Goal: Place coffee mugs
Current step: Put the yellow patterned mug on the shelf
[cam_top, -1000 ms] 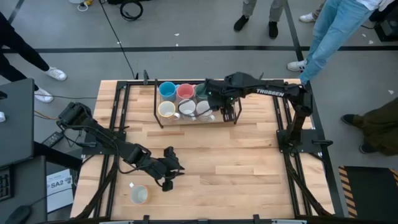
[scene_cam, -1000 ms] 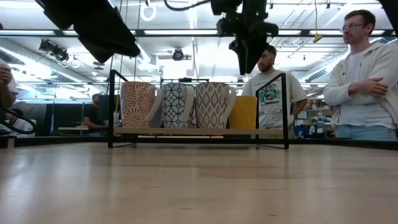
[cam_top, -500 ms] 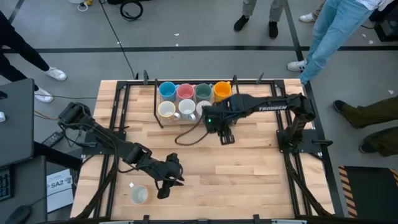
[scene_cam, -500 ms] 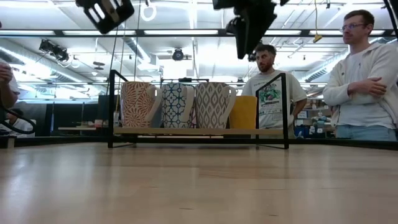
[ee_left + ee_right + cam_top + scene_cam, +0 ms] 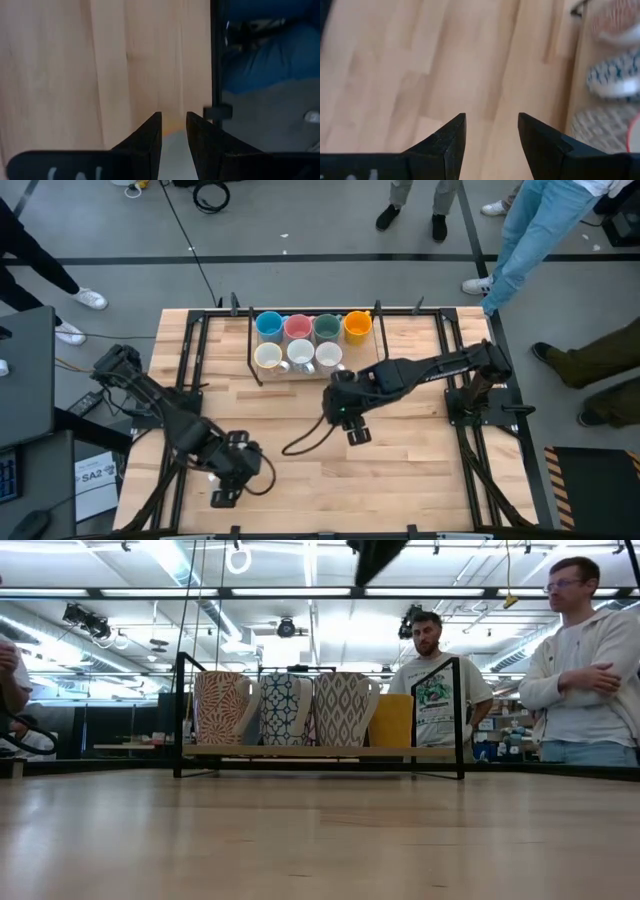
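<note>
Mugs, seven round ceramic ones (image 5: 300, 340), fill the black wire rack (image 5: 252, 360); the left gripper (image 5: 222, 492), fingers narrowly parted over the pale eighth mug (image 5: 172, 150), could tip it, while the right gripper (image 5: 352, 432) hangs empty, fingers apart.

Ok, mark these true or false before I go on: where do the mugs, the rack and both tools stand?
1. The orange mug stands in the rack's back row. True.
2. The right tool holds a mug. False: it is open and empty over bare table.
3. The rack slot in front of the orange mug is filled. False: it is empty.
4. The left tool is at the table's near left part, far from the rack. True.
</note>
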Robot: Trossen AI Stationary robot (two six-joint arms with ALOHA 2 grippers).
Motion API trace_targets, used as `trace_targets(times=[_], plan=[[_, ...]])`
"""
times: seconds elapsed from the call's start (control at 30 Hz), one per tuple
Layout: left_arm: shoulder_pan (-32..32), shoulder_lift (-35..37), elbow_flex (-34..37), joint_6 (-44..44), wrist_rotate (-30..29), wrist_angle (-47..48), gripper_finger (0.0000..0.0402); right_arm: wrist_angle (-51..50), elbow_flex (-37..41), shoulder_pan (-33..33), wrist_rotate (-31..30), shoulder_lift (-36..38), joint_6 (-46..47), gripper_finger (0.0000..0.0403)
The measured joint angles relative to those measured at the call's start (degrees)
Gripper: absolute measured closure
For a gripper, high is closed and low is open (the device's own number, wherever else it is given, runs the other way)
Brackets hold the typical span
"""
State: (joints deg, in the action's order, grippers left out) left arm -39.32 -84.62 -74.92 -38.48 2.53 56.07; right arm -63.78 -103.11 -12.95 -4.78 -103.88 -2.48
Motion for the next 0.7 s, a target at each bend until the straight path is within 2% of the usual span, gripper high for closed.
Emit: trace_targets(times=[0.27, 0.43, 0.7], plan=[[-5.0, 0.0, -0.5, 0.1, -3.1, 8.0, 0.0306, 8.4, 0.0, -3.0, 0.0, 0.0, 0.0, 0.0217], [-7.4, 0.0, -0.5, 0.1, -7.8, 8.8, 0.0306, 10.2, 0.0, -3.8, 0.0, 0.0, 0.0, 0.0217], [-9.7, -2.0, -0.5, 0.1, -8.7, 8.7, 0.0306, 10.2, 0.0, -3.9, 0.0, 0.0, 0.0, 0.0217]])
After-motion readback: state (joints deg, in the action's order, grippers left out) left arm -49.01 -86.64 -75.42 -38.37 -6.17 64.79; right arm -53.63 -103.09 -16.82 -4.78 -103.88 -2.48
